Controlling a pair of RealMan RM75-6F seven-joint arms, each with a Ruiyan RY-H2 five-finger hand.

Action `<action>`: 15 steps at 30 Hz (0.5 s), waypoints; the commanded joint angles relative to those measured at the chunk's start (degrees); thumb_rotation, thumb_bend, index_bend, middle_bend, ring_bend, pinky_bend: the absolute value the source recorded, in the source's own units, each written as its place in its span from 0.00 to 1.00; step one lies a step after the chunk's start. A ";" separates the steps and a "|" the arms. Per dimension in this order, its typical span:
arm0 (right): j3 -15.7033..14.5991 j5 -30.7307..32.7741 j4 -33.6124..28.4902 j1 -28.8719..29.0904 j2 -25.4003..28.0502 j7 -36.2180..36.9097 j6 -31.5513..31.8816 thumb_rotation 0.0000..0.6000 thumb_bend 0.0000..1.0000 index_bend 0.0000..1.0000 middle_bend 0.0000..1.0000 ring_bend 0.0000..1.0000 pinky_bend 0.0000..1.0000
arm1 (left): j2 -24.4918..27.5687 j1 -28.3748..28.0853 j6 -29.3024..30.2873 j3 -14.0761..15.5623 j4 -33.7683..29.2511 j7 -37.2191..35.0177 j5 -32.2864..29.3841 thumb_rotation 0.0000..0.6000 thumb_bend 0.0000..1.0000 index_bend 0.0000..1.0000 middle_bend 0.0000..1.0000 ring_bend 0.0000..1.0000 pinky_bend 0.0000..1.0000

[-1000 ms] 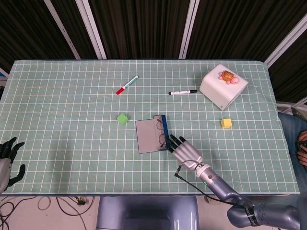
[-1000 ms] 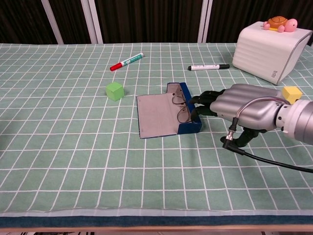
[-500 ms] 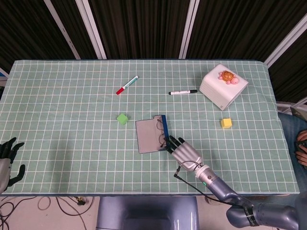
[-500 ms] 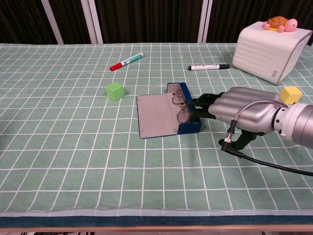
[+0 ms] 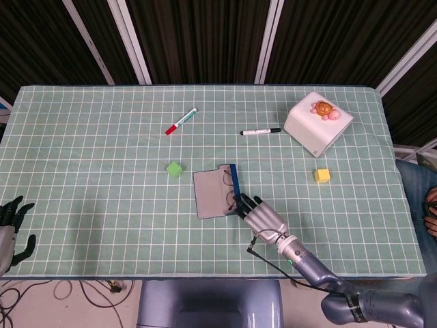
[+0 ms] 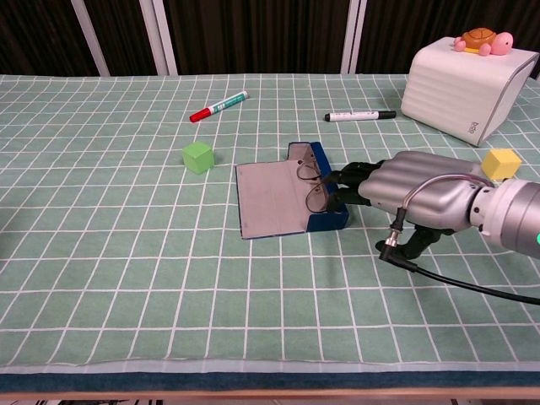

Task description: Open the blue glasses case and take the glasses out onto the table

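Note:
The blue glasses case (image 5: 233, 179) (image 6: 329, 221) lies open in the middle of the table, its grey lid (image 5: 210, 195) (image 6: 270, 198) flat to the left. The thin-framed glasses (image 6: 310, 182) (image 5: 227, 192) rest in the blue tray. My right hand (image 5: 263, 219) (image 6: 415, 191) lies low at the case's right side. Its dark fingertips (image 6: 344, 187) reach over the blue wall to the glasses; whether they grip the frame is hidden. My left hand (image 5: 9, 229) hangs at the table's near left corner, fingers apart, holding nothing.
A green cube (image 5: 175, 169) (image 6: 198, 157) sits left of the case. A red marker (image 5: 181, 121) and a black marker (image 5: 260, 131) lie further back. A white box (image 5: 318, 122) carrying a toy turtle (image 5: 325, 108) stands at the back right, a yellow cube (image 5: 322, 175) before it.
My right hand has crept slightly left, its fingertips pushing a little further over the case wall toward the glasses. The case and left hand stay put.

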 commanded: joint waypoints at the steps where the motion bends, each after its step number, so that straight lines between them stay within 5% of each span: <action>1: 0.00 -0.01 0.11 0.00 0.03 -0.14 -0.06 1.00 0.47 0.23 0.00 0.02 0.23 | 0.00 -0.01 -0.02 0.00 -0.03 0.02 -0.04 1.00 0.47 0.13 0.00 0.00 0.02; 15: -0.02 1.81 0.82 -0.41 1.21 -0.70 -0.79 1.00 0.47 0.25 0.00 0.02 0.23 | 0.07 -0.02 -0.13 0.00 -0.12 -0.03 -0.19 1.00 0.47 0.13 0.00 0.00 0.02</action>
